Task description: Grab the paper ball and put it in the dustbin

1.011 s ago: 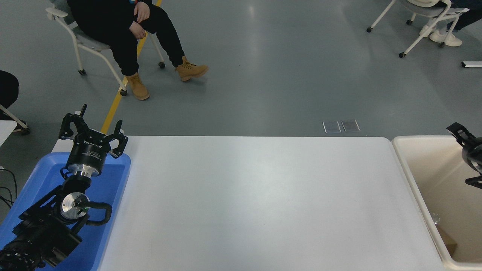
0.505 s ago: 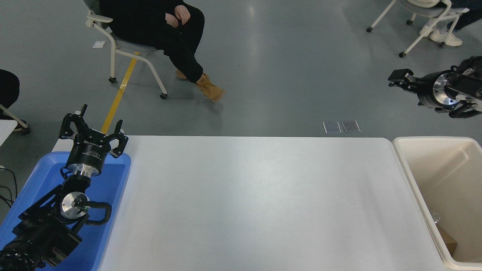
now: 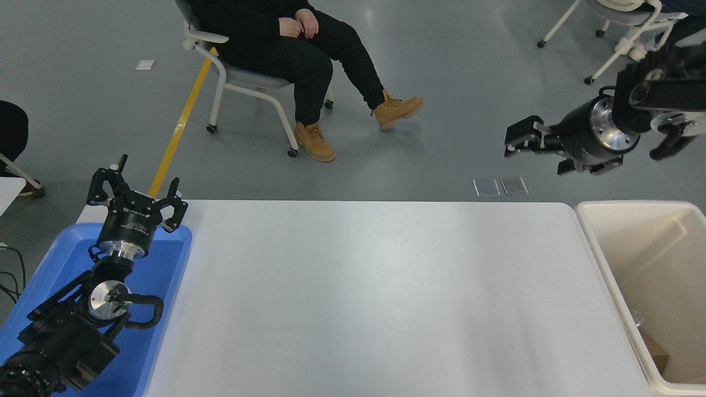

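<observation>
The cream-beige dustbin (image 3: 634,204) stands at the table's right end. On its floor lies a tan-brown patch (image 3: 654,353), mostly hidden by the bin's near wall; it may be the paper ball, but I cannot tell. No paper ball shows on the table or in either gripper. My right gripper (image 3: 521,140) hangs high beyond the table's far right corner, up and left of the bin, pointing left with nothing visible in it. My left gripper (image 3: 135,190) is parked open over the blue tray at the lower left.
A shallow blue tray (image 3: 165,275) sits at the table's left end under the left arm. A person sits on a wheeled chair (image 3: 242,82) beyond the far edge, boots on the floor. Another chair (image 3: 612,33) stands at the top right.
My right arm rose from above the dustbin and swung up and to the left, and now reaches past the far right corner. The seated person rolled to the right. The left arm stayed put.
</observation>
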`<action>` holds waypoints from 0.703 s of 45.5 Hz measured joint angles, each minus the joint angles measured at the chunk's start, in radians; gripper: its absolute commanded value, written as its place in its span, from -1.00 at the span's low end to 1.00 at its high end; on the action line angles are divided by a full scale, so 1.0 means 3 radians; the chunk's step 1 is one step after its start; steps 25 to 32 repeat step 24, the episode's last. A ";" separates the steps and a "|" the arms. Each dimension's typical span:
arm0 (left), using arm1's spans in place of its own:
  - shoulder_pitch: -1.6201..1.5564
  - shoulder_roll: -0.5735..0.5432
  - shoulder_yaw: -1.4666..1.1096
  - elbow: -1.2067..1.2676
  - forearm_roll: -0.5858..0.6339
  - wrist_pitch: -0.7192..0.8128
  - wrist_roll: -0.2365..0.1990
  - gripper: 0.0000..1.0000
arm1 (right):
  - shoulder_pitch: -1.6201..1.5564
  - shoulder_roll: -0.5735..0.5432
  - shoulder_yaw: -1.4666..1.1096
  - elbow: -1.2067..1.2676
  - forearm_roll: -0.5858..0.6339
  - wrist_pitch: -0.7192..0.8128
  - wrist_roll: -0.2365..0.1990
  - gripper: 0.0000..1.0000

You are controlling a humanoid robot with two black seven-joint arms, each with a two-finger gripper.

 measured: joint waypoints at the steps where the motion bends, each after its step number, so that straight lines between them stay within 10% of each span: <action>1: 0.0000 0.0000 0.0000 0.0000 0.0000 0.0000 0.0000 0.98 | 0.0064 0.0022 -0.0006 0.0063 -0.0003 0.0026 0.0000 1.00; 32: 0.0000 0.0000 -0.0002 0.0000 0.0000 0.0000 0.0000 0.98 | 0.0689 0.0497 0.0017 0.0649 -0.0001 0.0542 0.0024 1.00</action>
